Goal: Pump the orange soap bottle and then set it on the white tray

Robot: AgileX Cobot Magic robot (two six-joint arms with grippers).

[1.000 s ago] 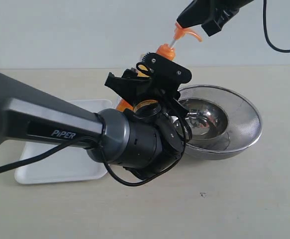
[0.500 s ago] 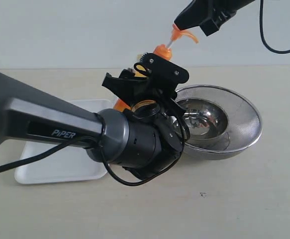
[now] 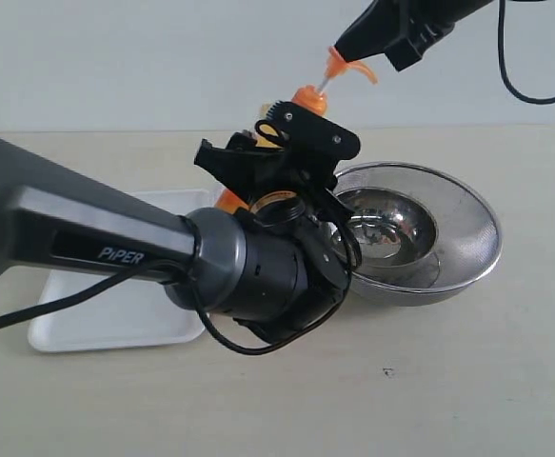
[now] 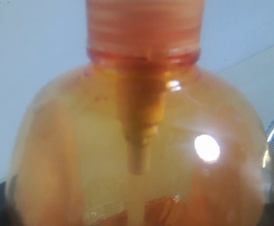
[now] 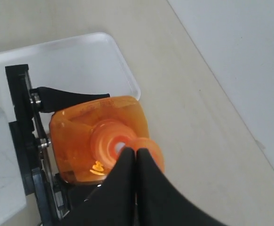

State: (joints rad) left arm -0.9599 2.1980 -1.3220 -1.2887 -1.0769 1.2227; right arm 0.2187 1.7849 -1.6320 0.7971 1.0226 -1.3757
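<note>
"Up at the top of the exterior view, what is the right gripper point(image 3: 338, 44) doing?"

"Its fingers are together, with the tip down on the orange pump head point(image 3: 350, 65). Compared with a second ago, the head and the collar below it have slid a little to the left. The white stem also looks slightly shorter, so I'd judge the press has begun, though only just."

"And the orange soap bottle point(image 3: 308, 96) itself?"

"It's clamped in the left gripper point(image 3: 275, 145), tilted, between the white tray point(image 3: 96, 328) and the steel bowl point(image 3: 482, 224). That grip hasn't shifted. The bottle isn't on the tray, so the placing step is all to come."

"Can you see its base?"

"No. The left arm's wrist covers the body, so I can't tell whether the bottom rests on the table point(image 3: 448, 390) or hangs clear."

"Left wrist view?"

"Mostly the bottle's shoulder, neck and dip tube, blurred and filling the frame. The black jaws show at both lower corners, and a sliver of the bowl rim sits at one edge."

"Right wrist view?"

"It looks down the closed fingers onto the pump head. One black finger point(image 5: 73, 95) of the left gripper lies flat against the bottle's side. The opposite one is mostly hidden behind the right gripper. The tray shows beyond the bottle, cut off by the frame — and nothing here reveals whether any soap has come out of the spout."
</note>
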